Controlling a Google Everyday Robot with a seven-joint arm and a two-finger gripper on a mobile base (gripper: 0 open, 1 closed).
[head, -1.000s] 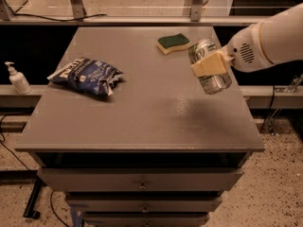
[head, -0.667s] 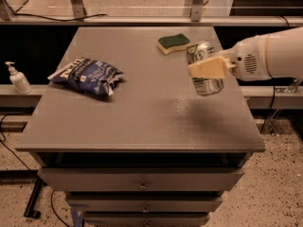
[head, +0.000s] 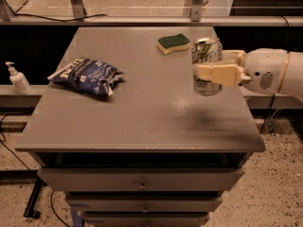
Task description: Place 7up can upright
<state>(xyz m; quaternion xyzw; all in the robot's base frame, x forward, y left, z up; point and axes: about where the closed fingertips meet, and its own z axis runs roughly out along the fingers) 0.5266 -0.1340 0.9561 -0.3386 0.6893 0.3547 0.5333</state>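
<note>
- The counter (head: 142, 122) is a grey cabinet top that fills most of the view. It has a stack of drawers (head: 142, 179) below its front edge, and everything I mention apart from the bottle sits on or over it.
- My arm (head: 273, 72) comes in from the right side. It is a white rounded casing, lying roughly level above the right edge of the counter.
- A blue-and-white bag (head: 86, 75) lies flat and crumpled on the left half of the counter, well apart from the can.
- The can (head: 207, 50) is over the right half of the counter, near the right edge and just in front of the sponge. It stands upright with its shiny top upward and green lettering on its side.
- Its base seems to hang clear of the surface, with a dark shadow on the counter in front of it. From this angle I cannot be sure it is not touching.
- My tool (head: 210, 66) is closed around the can's middle. One tan finger (head: 218, 74) crosses the near side of the can, and the other shows behind it.
- A sponge (head: 173, 43), green on top and yellow beneath, lies flat toward the back of the counter, near the can but apart from it.
- A small white pump bottle (head: 18, 78) stands upright on a lower ledge to the left, off the counter.
</note>
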